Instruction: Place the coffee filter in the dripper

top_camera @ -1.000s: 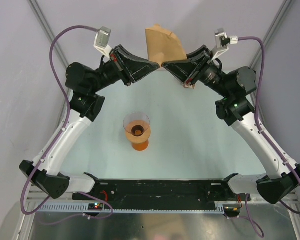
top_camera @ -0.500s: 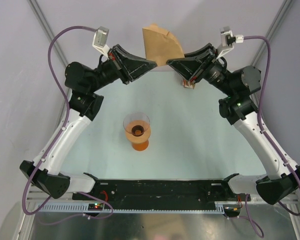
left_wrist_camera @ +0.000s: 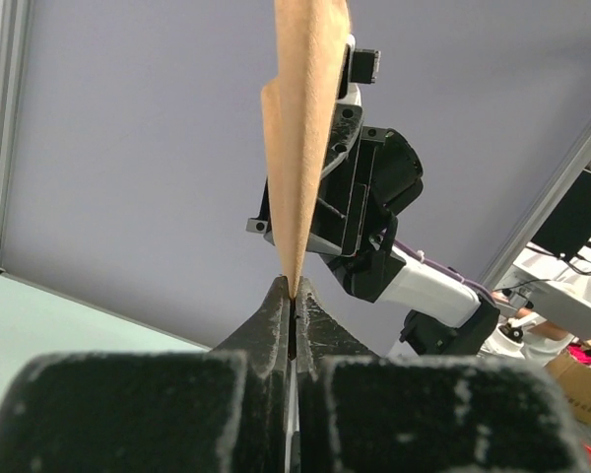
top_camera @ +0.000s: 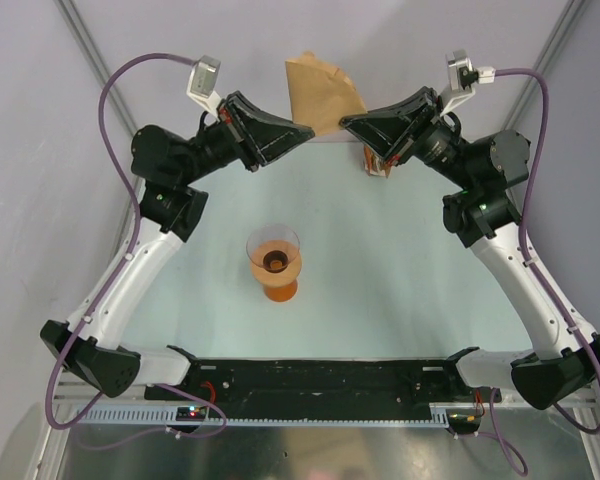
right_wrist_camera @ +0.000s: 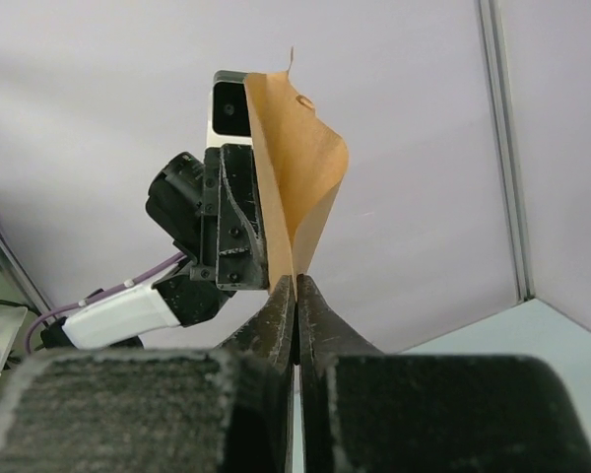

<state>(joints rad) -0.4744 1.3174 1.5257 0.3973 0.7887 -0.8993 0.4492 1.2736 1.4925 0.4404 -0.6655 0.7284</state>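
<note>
Coffee filter [top_camera: 320,90] in left jaws, seemingly right jaws too

Gap opens at the tips. The right gripper [top_camera: 342,121] draws back from the left gripper [top_camera: 310,128]; a second ago the two nearly met, now they stand clearly apart. The right arm swings outward and its wrist camera [top_camera: 462,70] moves with it. The coffee filter [top_camera: 323,88], above both tips, shifts a touch toward the left gripper's side.
</note>
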